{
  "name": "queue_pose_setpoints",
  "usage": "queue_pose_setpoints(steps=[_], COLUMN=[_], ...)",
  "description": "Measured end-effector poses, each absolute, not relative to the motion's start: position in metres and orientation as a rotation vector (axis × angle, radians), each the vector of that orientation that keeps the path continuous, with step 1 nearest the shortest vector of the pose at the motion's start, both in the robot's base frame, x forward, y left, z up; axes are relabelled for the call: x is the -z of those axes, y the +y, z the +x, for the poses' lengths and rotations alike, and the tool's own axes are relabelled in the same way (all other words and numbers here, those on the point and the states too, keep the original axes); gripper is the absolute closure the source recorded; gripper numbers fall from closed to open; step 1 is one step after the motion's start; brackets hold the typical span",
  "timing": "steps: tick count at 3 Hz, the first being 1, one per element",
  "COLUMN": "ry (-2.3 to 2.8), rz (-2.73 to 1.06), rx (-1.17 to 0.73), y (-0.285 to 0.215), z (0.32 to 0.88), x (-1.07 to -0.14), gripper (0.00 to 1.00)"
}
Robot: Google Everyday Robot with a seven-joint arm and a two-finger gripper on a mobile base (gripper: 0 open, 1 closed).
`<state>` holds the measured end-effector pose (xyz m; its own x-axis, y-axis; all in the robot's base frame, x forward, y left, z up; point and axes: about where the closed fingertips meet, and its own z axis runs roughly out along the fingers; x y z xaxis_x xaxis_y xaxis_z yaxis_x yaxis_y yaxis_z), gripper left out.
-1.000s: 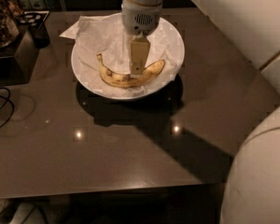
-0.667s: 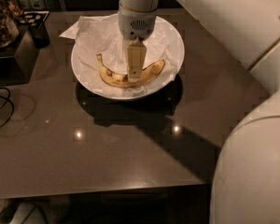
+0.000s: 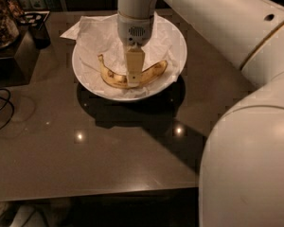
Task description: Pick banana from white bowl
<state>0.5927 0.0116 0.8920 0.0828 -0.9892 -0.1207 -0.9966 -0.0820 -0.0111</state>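
a: how many bananas?
b: one banana (image 3: 111, 79), in one white bowl (image 3: 181, 51).
a: paper?
b: one crumpled sheet (image 3: 97, 32) lining the bowl.
a: grippers?
b: one gripper (image 3: 133, 77), down over the middle of the banana, on one white arm (image 3: 217, 18).
a: and beyond that?
b: one dark table (image 3: 109, 169), two bright light spots (image 3: 79, 136) on it, one black cable (image 3: 2, 109) at the left edge, and one dark box (image 3: 38, 30) at the back left.

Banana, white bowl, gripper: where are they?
banana (image 3: 154, 73): camera view, its right half.
white bowl (image 3: 181, 48): camera view, right rim.
gripper (image 3: 134, 78): camera view, tip, over the banana's middle.
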Motion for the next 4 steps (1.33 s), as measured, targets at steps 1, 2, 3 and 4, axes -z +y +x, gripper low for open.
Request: queue_pose_setpoints(steps=[1,2,3,4], ry=[2.078,2.095,2.106,2.117], rz=[-2.248,-2.247,-2.257,-2.269], rx=[-0.139,-0.144,-0.144,-0.149], y=[0.013,0.013,0.014,0.013], z=[0.596,0.599,0.601,0.601], x=[-0.885,-0.879,-0.872,-0.865], gripper=[0.35,0.41,0.41,0.33])
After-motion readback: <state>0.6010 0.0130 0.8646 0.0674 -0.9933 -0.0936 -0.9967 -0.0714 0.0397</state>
